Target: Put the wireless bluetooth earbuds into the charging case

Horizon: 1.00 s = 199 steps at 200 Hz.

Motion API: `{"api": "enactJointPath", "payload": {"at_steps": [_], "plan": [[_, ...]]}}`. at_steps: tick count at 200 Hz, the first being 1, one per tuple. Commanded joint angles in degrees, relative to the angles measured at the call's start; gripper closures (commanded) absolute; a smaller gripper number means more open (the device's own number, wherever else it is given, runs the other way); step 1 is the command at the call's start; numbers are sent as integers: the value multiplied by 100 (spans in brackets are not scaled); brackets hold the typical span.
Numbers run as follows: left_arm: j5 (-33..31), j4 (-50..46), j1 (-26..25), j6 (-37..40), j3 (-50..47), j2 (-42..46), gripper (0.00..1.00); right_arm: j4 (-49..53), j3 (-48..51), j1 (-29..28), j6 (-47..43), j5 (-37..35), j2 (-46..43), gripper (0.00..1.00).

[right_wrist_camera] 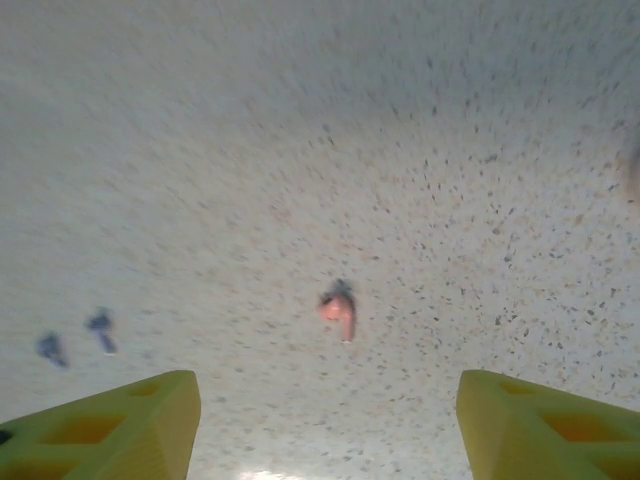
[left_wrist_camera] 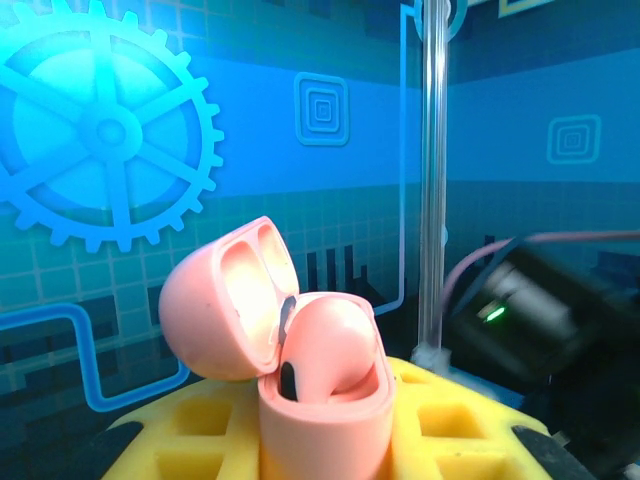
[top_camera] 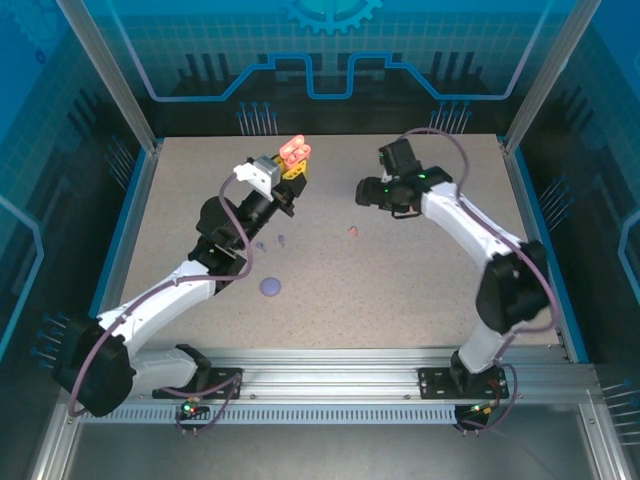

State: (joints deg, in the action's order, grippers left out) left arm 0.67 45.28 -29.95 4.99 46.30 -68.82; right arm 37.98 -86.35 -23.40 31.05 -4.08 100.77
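My left gripper (top_camera: pixel 290 172) is raised above the table's far left and shut on a coral-pink charging case (left_wrist_camera: pixel 325 420). Its lid (left_wrist_camera: pixel 215 300) is hinged open, and one coral earbud (left_wrist_camera: pixel 335 345) sits in the case. Yellow fingers (left_wrist_camera: pixel 450 420) press both sides of the case. My right gripper (right_wrist_camera: pixel 325 440) hangs open and empty over the table, with a loose coral earbud (right_wrist_camera: pixel 340 310) (top_camera: pixel 352 231) lying below and ahead of it. Two lavender earbuds (right_wrist_camera: pixel 100 325) (top_camera: pixel 282 239) lie to its left on the table.
A shut lavender case (top_camera: pixel 271 287) lies on the speckled table (top_camera: pixel 400 290) beside the left arm. A blurred pinkish thing (right_wrist_camera: pixel 630 170) shows at the right edge of the right wrist view. Blue enclosure walls and metal posts ring the table.
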Motion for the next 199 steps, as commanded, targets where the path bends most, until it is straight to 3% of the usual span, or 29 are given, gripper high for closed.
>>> {"api": "enactJointPath", "payload": {"at_steps": [1,75,199], "plan": [[-137,78,-34,142,-105,275,100,858,-681,-199,-1127,19,659,32],[-127,36,-28,63,-174,430,100,1672,-2237,-534,-2292,-235,2538,38],[-84,9,-30,18,-96,332,100,1811,-2447,-552,-2605,-344,3221,46]]}}
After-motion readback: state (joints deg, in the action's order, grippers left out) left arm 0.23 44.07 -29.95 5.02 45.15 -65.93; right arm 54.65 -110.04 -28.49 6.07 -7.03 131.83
